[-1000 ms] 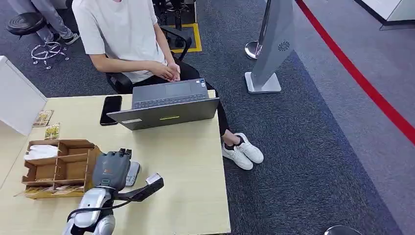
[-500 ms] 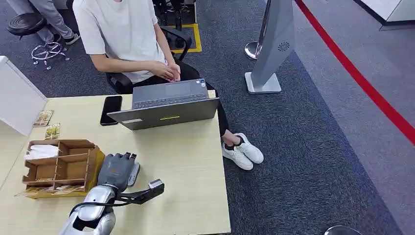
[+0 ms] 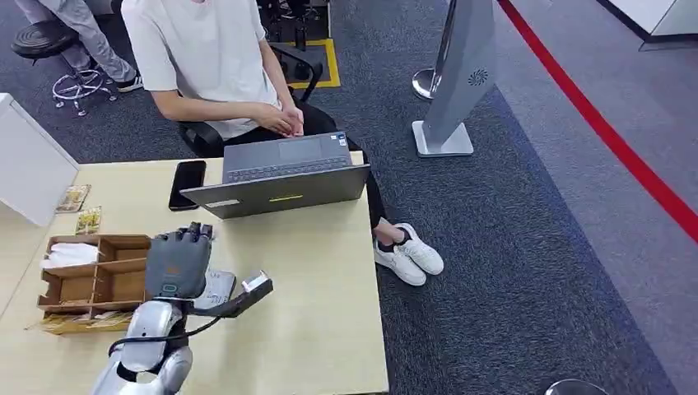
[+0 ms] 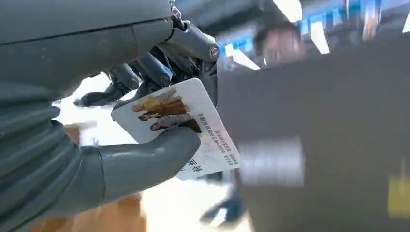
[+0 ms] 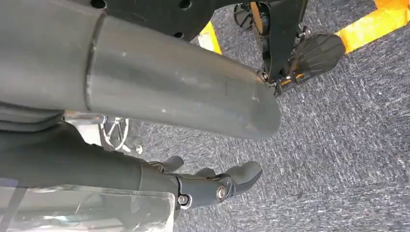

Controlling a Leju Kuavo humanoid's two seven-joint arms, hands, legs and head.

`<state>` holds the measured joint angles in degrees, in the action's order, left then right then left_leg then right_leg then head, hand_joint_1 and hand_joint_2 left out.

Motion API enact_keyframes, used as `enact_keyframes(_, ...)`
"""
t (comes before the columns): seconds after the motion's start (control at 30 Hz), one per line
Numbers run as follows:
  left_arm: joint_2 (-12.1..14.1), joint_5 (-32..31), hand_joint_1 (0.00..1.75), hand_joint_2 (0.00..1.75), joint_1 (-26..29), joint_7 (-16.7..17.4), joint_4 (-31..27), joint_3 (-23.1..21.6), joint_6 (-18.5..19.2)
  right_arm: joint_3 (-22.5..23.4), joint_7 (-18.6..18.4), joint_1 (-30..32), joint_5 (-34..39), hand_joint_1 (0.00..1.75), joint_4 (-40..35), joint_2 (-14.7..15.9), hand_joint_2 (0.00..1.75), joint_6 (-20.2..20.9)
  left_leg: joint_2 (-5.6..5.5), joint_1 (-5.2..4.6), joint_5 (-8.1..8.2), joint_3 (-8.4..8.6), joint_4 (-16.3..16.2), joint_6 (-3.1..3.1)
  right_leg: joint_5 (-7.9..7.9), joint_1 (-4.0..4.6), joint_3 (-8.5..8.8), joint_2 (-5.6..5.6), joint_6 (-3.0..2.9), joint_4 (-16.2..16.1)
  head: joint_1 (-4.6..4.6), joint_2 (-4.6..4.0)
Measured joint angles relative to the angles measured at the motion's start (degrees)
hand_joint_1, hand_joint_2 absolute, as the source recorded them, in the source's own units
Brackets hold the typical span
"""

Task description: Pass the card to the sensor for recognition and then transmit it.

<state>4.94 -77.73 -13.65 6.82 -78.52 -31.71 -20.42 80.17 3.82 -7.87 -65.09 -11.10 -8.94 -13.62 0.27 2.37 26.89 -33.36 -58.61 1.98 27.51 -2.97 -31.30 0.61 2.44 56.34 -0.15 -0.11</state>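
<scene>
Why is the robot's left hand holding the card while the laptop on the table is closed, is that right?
Nearly. The left hand does hold the card, pinched under its thumb in the left wrist view. But the laptop on the table is open, not closed; the head view shows its keyboard facing the seated person.

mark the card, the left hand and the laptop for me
card (image 4: 212, 137), left wrist view, on its printed face past the thumb.
left hand (image 3: 176, 264), head view, on the grey back of the hand.
laptop (image 3: 284, 193), head view, on the back of its lid.

Open laptop (image 3: 284, 177), black phone (image 3: 186, 183), wooden organizer (image 3: 99, 278) on table (image 3: 321, 288).
</scene>
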Motion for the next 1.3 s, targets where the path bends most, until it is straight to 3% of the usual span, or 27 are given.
enact_keyframes(0.23,-0.3,-1.2,1.75,1.75,-2.0,-1.2,-10.2,4.7,-1.3,0.0,0.0,0.0,-0.9,0.0,0.0,0.0,0.0,0.2,0.0,0.02,-0.01,0.02,0.0,0.01,0.0,0.01,-0.01,-0.01,0.0,0.0,-0.05,0.0)
enact_keyframes(0.43,-0.5,-2.0,1.75,1.75,-2.4,-1.9,-12.0,5.6,-2.4,0.0,-0.1,0.0,-1.2,0.0,0.0,0.0,0.0,0.3,0.0,0.01,-0.02,0.01,0.0,0.01,0.0,0.0,-0.01,-0.01,0.0,0.0,-0.02,0.0)
enact_keyframes(0.6,-0.6,-2.5,1.75,1.75,-8.3,-1.9,-11.6,7.7,-2.4,-0.8,-1.6,-0.5,-3.8,0.0,0.0,0.0,0.0,0.8,-0.04,0.01,-0.07,0.0,0.0,-0.03,-0.03,0.01,-0.02,-0.05,-0.01,0.0,-0.05,0.0)
enact_keyframes(0.7,-0.7,-4.7,1.75,1.75,-14.8,-0.7,-6.5,10.3,-3.6,-2.1,-2.8,-1.5,-5.9,0.0,0.0,-0.2,0.0,1.4,-0.04,0.02,-0.14,0.02,0.0,-0.01,-0.09,0.02,-0.02,-0.06,-0.05,0.1,-0.07,0.0)
enact_keyframes(0.83,-0.7,-6.2,1.75,1.75,-23.3,0.1,4.7,13.6,-4.9,-3.5,-3.6,-2.6,-7.2,0.0,0.1,-0.3,0.0,1.8,-0.04,0.02,-0.29,0.02,0.0,0.01,-0.17,0.01,-0.04,-0.05,-0.08,0.1,-0.07,0.0)
enact_keyframes(1.07,-0.9,-5.8,1.75,1.75,-28.5,-0.2,14.8,15.1,-6.3,-4.4,-3.9,-3.0,-7.1,0.0,0.3,-0.3,0.0,1.9,-0.06,0.0,-0.29,-0.02,0.0,-0.01,-0.16,0.01,-0.04,-0.06,-0.08,0.1,-0.02,0.0)
enact_keyframes(1.1,-1.1,-5.6,0.0,1.75,-28.6,-0.4,15.3,15.2,-6.4,-4.4,-3.9,-3.0,-7.1,0.0,0.3,-0.4,0.0,1.9,-0.06,0.0,-0.27,-0.02,0.0,-0.01,-0.16,0.0,-0.04,-0.06,-0.08,0.1,-0.04,0.0)
enact_keyframes(1.3,-1.9,-3.9,0.0,1.75,-27.7,-1.8,16.5,15.4,-6.2,-4.4,-3.8,-2.9,-6.9,0.0,0.4,-0.5,0.0,1.8,-0.05,0.0,-0.27,-0.06,0.0,-0.01,-0.16,0.01,-0.09,-0.06,-0.08,0.1,-0.04,0.0)
